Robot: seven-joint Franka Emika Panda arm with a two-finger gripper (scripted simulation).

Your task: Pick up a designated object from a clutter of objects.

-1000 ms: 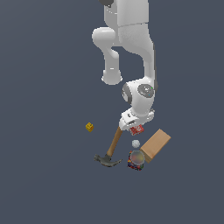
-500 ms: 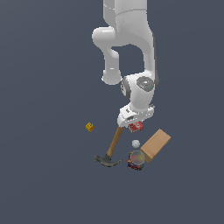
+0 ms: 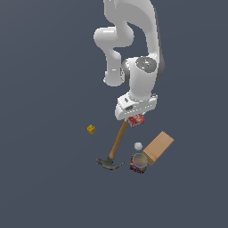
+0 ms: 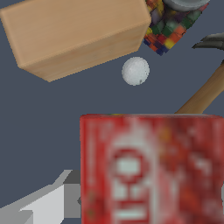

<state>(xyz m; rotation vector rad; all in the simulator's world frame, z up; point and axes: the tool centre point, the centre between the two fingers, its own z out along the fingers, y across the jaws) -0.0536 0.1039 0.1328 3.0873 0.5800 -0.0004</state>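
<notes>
Only wrist view shows white lettering on red box [image 4: 151, 168]; jaws clamped on it.

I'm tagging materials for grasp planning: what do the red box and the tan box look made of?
Red box: looks like printed cardboard, matte, with blurred white lettering on its face. Tan box: plain cardboard or possibly light wood, matte, with an even unprinted tan surface and sharp edges.
</notes>
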